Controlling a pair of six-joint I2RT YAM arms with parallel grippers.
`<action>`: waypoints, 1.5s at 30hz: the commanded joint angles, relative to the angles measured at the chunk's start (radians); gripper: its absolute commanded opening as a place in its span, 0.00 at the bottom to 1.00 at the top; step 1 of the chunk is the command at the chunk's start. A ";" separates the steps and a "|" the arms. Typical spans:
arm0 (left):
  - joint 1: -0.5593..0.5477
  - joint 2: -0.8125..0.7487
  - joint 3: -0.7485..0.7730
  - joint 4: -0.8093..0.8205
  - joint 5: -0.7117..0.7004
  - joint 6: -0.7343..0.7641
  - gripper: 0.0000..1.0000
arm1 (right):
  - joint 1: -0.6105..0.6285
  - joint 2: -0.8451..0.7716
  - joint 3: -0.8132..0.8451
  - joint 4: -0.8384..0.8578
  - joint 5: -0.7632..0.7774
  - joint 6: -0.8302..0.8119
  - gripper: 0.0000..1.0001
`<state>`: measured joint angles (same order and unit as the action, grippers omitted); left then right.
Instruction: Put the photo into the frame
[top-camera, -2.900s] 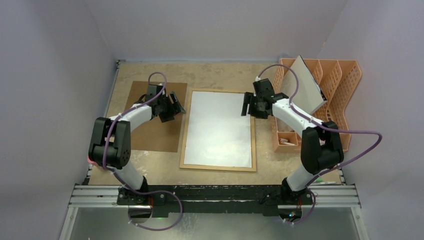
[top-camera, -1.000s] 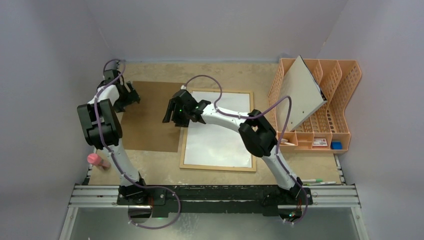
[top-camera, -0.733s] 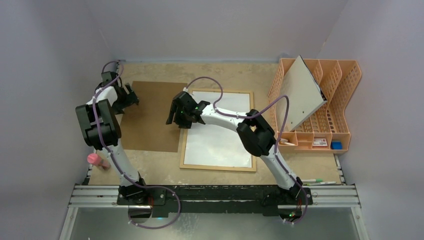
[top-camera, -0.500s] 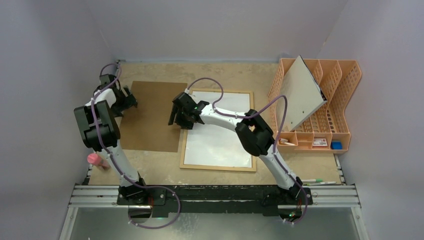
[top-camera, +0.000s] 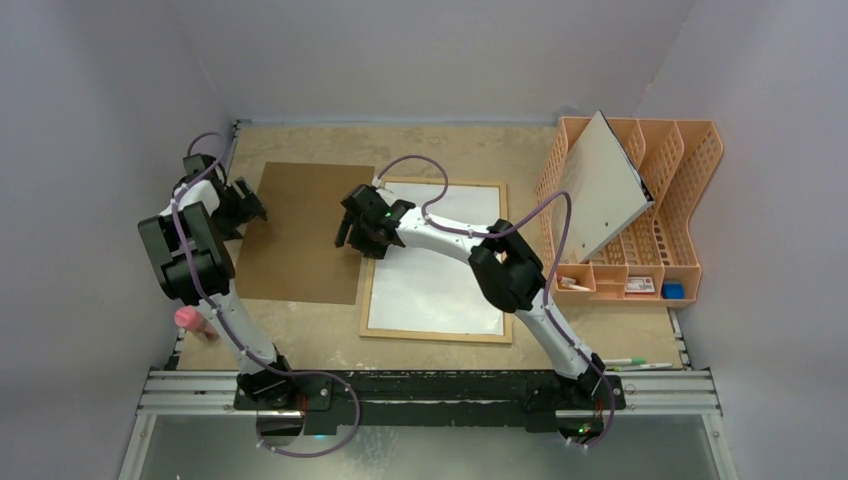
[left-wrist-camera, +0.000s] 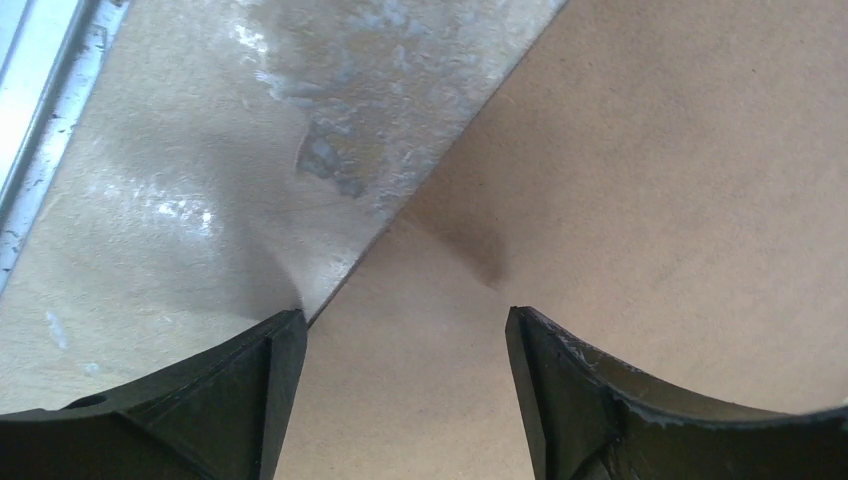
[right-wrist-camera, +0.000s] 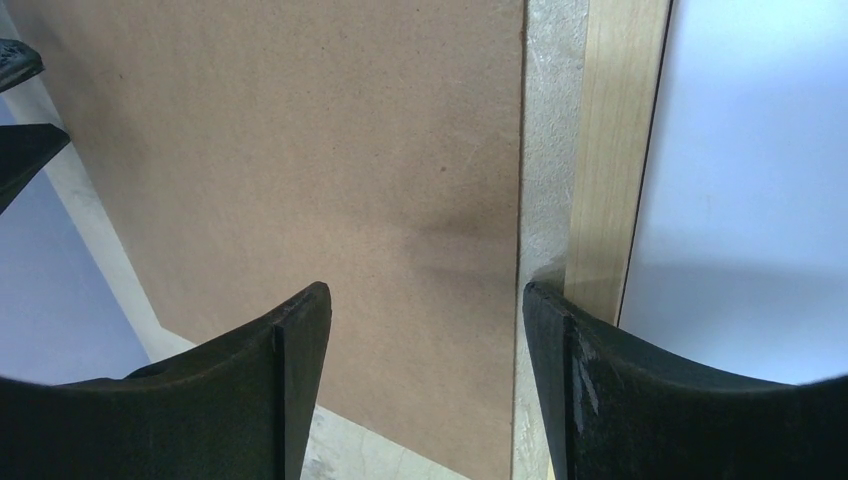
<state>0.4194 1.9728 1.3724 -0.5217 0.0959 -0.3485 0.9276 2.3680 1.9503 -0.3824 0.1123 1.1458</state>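
From above, the left gripper (top-camera: 251, 208) stands spread at the brown board's (top-camera: 300, 245) outer edge. The right gripper (top-camera: 347, 236), also spread and empty, hangs over the board's opposite edge. The frame (top-camera: 369, 290) lies just beside it, holding a white sheet (top-camera: 440, 255).

At the left wrist, the board's edge runs between the jaws, over the table (left-wrist-camera: 170, 200).

At the right wrist, that edge lies between the jaws, with the frame's rail beneath one finger.

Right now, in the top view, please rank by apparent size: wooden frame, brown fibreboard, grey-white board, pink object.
1. wooden frame
2. brown fibreboard
3. grey-white board, tilted in the orange rack
4. pink object
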 joint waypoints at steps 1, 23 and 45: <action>0.027 0.041 0.018 -0.061 0.219 -0.033 0.73 | -0.001 0.044 0.012 -0.057 -0.031 0.022 0.73; 0.034 0.072 -0.016 -0.153 0.173 -0.036 0.65 | -0.043 -0.148 -0.253 0.593 -0.351 0.048 0.66; 0.036 0.070 -0.106 -0.106 0.229 -0.047 0.65 | -0.064 -0.356 -0.497 0.840 -0.318 0.103 0.62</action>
<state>0.4732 1.9835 1.3628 -0.5068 0.2092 -0.3595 0.8623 2.0892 1.4902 0.3389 -0.2272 1.2324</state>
